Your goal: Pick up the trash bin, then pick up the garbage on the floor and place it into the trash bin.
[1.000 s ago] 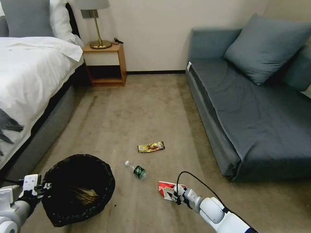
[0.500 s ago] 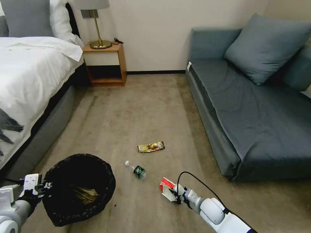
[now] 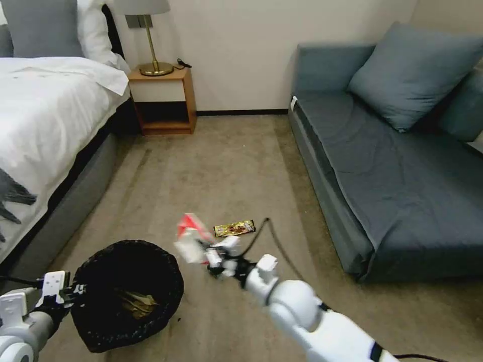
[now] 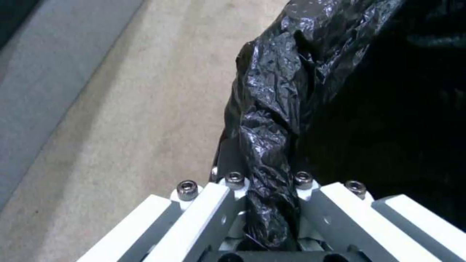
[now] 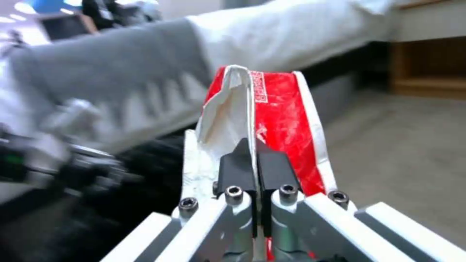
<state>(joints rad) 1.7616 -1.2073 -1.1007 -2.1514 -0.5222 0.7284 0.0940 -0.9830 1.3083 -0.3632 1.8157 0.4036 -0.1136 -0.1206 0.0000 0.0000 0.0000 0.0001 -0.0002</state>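
Two pincers clamped — right pincer (image 5: 252, 160) on one wrapper (image 5: 281, 120), left pincer (image 4: 267, 193) on one bin (image 3: 128, 296).

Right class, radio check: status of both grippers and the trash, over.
Left gripper shut on trash bin rim. Right gripper shut on red-and-white wrapper, in the air near bin. Gold wrapper on floor. Path clear.

A bedroom: bed (image 3: 45, 105), nightstand (image 3: 163, 98) with lamp (image 3: 151, 40), sofa (image 3: 392, 151)

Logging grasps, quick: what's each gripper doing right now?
Left gripper: shut on the bin liner at its rim.
Right gripper: shut on the red-and-white wrapper, held above the floor.
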